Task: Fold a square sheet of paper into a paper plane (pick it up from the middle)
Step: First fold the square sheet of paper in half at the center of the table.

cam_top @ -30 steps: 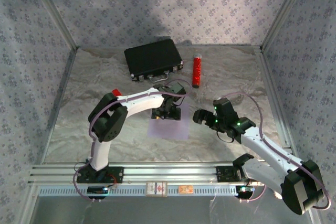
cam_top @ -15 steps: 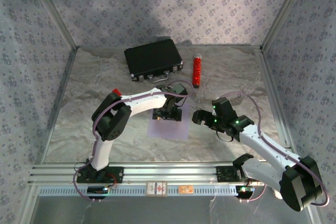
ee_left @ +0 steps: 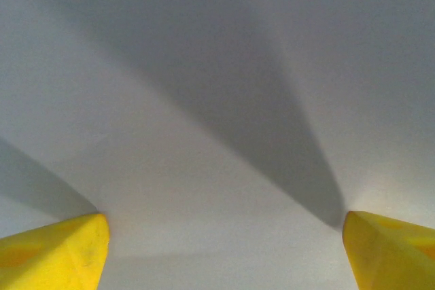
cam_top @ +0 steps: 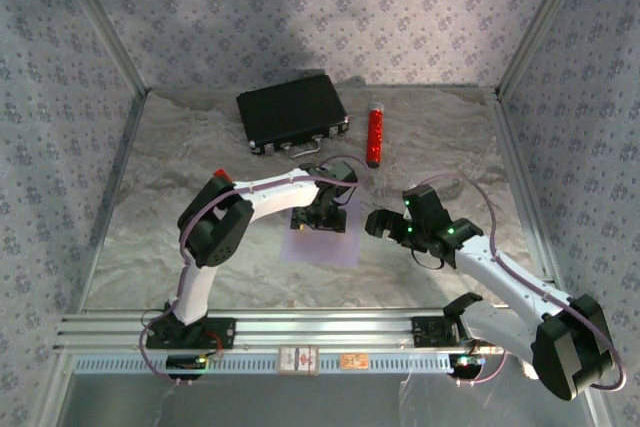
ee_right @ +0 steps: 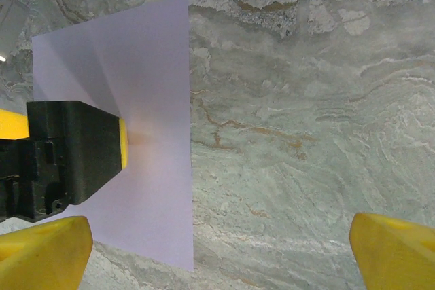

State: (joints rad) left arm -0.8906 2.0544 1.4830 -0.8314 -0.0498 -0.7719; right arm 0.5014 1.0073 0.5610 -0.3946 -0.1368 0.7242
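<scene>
The square sheet of paper [cam_top: 320, 250] is pale lilac and lies flat on the marbled table. My left gripper [cam_top: 318, 219] stands over its middle, pointing down, jaws open. In the left wrist view the paper [ee_left: 204, 100] lies under the left gripper [ee_left: 224, 252], whose yellow fingertips [ee_left: 61, 252] stand far apart on it. My right gripper [cam_top: 373, 224] hovers just right of the sheet, open. In the right wrist view the right gripper [ee_right: 221, 252] is over bare table, with the sheet [ee_right: 153, 86] to its left. The paper plane is out of view.
A black case [cam_top: 293, 112] lies at the back, a red cylinder [cam_top: 375, 135] right of it. A small red block [cam_top: 221, 175] peeks out by the left arm's elbow. Metal frame posts bound the table [cam_top: 450, 147], and a rail [cam_top: 300, 327] runs along its near edge.
The left arm's elbow has shifted a little up and right while its gripper stays over the sheet. The right gripper has stayed in place beside the paper. Both stay open.
</scene>
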